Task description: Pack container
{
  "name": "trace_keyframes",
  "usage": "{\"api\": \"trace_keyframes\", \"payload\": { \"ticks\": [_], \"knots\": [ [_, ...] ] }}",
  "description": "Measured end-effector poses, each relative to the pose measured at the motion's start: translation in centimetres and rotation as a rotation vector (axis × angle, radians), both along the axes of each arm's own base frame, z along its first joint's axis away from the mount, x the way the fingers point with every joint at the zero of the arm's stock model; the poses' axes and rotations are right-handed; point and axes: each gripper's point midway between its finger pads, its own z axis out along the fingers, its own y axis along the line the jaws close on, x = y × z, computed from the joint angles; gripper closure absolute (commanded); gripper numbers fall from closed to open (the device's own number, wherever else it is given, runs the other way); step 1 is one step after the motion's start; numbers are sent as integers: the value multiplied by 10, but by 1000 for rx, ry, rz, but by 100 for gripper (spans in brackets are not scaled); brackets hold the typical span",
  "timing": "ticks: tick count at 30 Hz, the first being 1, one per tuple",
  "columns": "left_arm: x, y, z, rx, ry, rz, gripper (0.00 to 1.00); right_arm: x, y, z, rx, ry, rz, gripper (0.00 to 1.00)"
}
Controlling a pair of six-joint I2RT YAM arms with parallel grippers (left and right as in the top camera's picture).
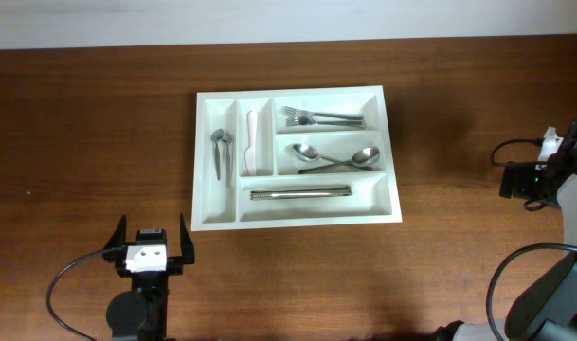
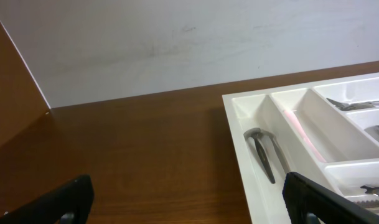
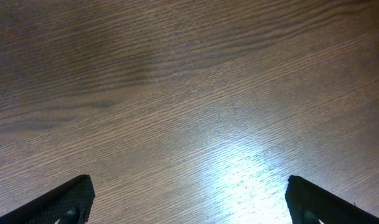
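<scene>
Tabletop (image 1: 80,123): dark brown wood grain, with a pale wall along its far edge.

Container (image 1: 307,218): white tray, lying flat near the middle of the tabletop and a little toward the far side. It has two narrow compartments on its left part and three long ones stacked to their right.

My left hand (image 1: 153,235): jaws spread wide, holding nothing and touching nothing. It sits over bare wood near the container's near-left corner, apart from the rim. In the left wrist view both black fingers (image 2: 65,202) show only at the bottom corners, with the container's left end ahead of them.

My right hand (image 3: 189,205): jaws likewise spread wide and gripping nothing, well apart from the container at the right edge of the tabletop (its wrist view shows only wood and a glare patch).

Contents:
- Knife (image 1: 299,193): in the nearest long compartment.
- Two spoons (image 1: 335,158): in the middle long compartment, handles crossing.
- Forks (image 1: 321,118): in the farthest long compartment.
- Two small spoons (image 1: 221,150): in the leftmost narrow compartment.
- Pale pinkish piece (image 1: 253,142): in the next narrow compartment; I cannot tell what it is.
</scene>
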Motion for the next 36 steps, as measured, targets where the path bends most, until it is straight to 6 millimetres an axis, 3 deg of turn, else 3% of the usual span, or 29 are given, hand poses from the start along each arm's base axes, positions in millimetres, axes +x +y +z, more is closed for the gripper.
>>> {"api": "trace_keyframes", "payload": {
  "ticks": [12, 16, 19, 22, 24, 27, 31, 36],
  "knots": [
    [0, 0, 0, 0, 0, 0, 1, 4, -2, 8, -18, -32, 0, 1],
    [0, 0, 0, 0, 0, 0, 1, 9, 3, 46, -50, -153, 19, 1],
    [0, 0, 0, 0, 0, 0, 1, 15, 17, 97, -84, -321, 67, 1],
    [0, 0, 0, 0, 0, 0, 1, 27, 44, 154, -152, -539, 164, 1],
    [0, 0, 0, 0, 0, 0, 1, 36, 79, 192, -207, -719, 277, 1],
    [0, 0, -1, 0, 1, 0, 1, 36, 138, 226, -239, -934, 445, 1],
    [0, 0, -1, 0, 1, 0, 1, 12, 199, 233, -216, -1098, 610, 1],
    [0, 0, -1, 0, 2, 0, 1, -26, 239, 220, -177, -1195, 725, 1]
  ]
}}
